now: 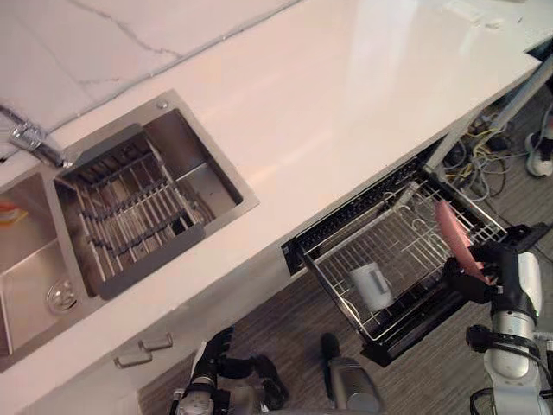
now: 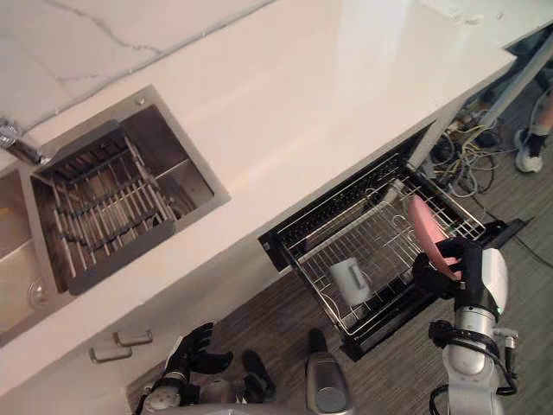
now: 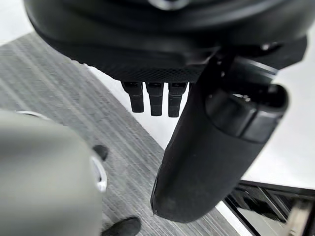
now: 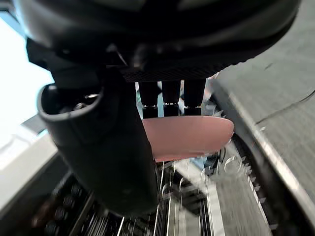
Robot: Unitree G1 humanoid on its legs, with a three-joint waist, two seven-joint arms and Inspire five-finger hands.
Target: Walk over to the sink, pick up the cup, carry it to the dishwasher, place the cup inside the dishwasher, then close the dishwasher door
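A white cup (image 1: 371,285) lies on its side in the wire rack (image 1: 406,251) of the pulled-out dishwasher, below the counter edge. A pink plate (image 1: 455,235) is held tilted above the rack's right part. My right hand (image 1: 473,278) hovers at the rack's outer right corner, fingers closed and holding the pink plate (image 4: 189,137). The dishwasher's dark front panel (image 1: 413,327) sticks out over the floor. My left hand (image 1: 213,353) hangs low by the cabinet front, its fingers (image 3: 155,98) relaxed and empty.
A steel sink (image 1: 192,130) holding a wire drainer basket (image 1: 130,207) sits at the left of the white countertop (image 1: 346,95), with a faucet (image 1: 30,138) behind. Cabinet handles (image 1: 143,350) show below. Loose cables (image 1: 484,164) and a person's shoe (image 1: 541,156) lie on the floor far right.
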